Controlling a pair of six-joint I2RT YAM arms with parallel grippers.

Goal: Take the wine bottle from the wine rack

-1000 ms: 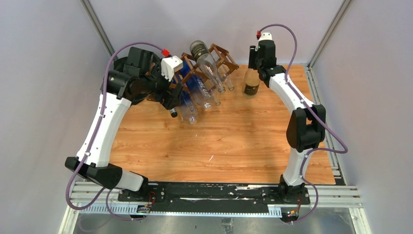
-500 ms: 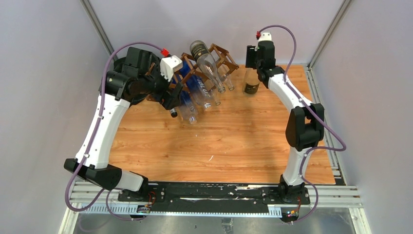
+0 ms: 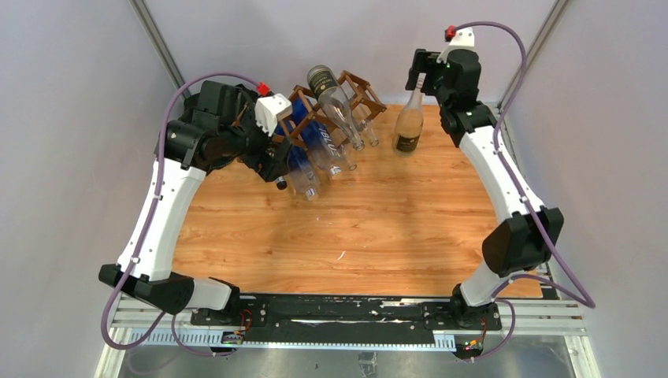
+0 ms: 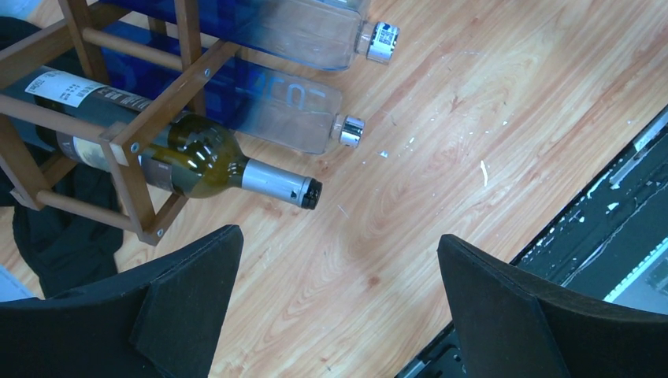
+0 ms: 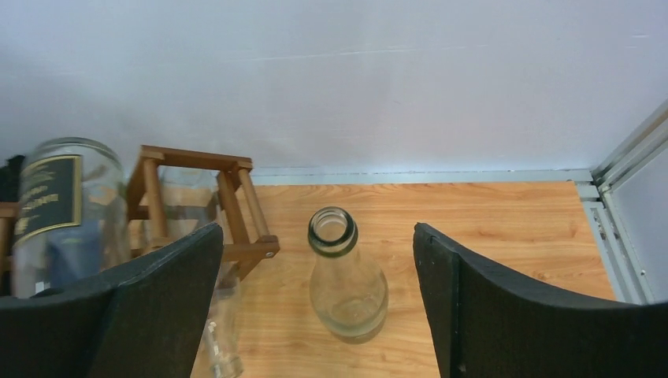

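At upper left of the top view, we find the left gripper (image 4: 337, 240) fully open and empty, as before, over the worktop (image 3: 354, 228) by the wine rack (image 3: 364, 85). Farther back, the wine bottle (image 3: 407, 126) stands upright on the worktop, just right of the rack. The right gripper (image 5: 315, 232), previously clamped on its neck, has risen and spread wide above the mouth, holding nothing.

A black cloth (image 4: 55, 236) is seen bunched on the wooden table (image 4: 441, 142), just left of the left gripper (image 4: 337, 236). Ahead and to its right, white flecks (image 4: 483, 172) are scattered.
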